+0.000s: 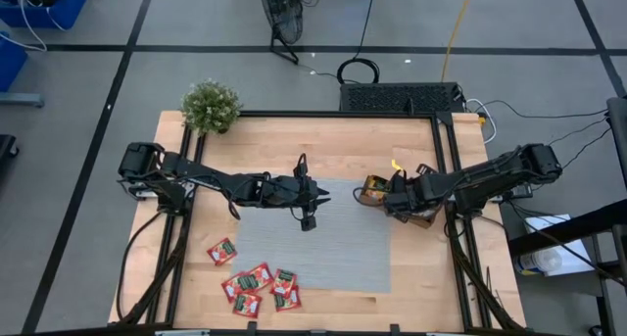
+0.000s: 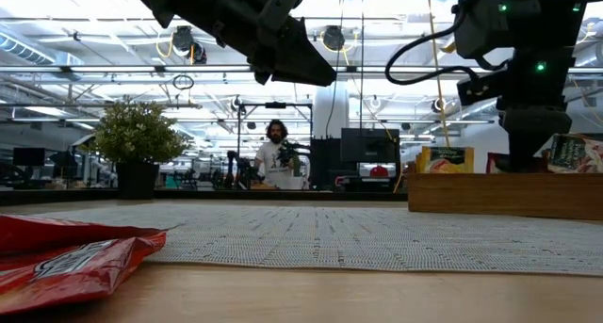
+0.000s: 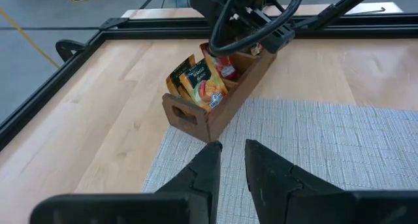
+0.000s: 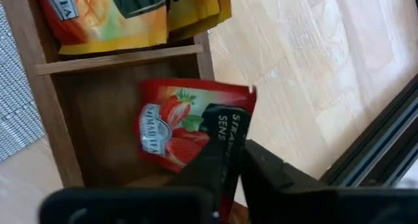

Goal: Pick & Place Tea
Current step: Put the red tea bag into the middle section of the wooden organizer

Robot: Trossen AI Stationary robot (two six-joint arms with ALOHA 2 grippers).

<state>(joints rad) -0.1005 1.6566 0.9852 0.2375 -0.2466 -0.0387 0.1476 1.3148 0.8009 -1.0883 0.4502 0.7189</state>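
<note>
A brown wooden tray (image 1: 423, 219) stands at the right edge of the grey mat (image 1: 333, 243). My right gripper (image 4: 234, 155) points steeply down into one of its compartments. Its fingers are a narrow gap apart at the lower corner of a red tea sachet (image 4: 183, 126), which leans in that compartment. Orange-yellow sachets (image 4: 111, 21) stand in the compartment beside it. Several red sachets (image 1: 257, 282) lie flat on the table at the mat's near left corner. My left gripper (image 3: 232, 149) hovers above the mat's middle with a slim gap between its fingers and nothing in it. My right gripper comes at the red sachet from above. Its fingers (image 4: 264, 175) stand on either side of the sachet's lower corner (image 4: 230, 199). Whether they touch it, I cannot tell. The sachet rests inside the tray compartment, leaning on its wooden wall.
A small potted plant (image 1: 211, 106) sits at the table's far left corner. Black frame rails (image 1: 453, 150) run along the table's sides. A person (image 2: 275, 158) shows far behind the table in the low view. The mat is bare between the two grippers.
</note>
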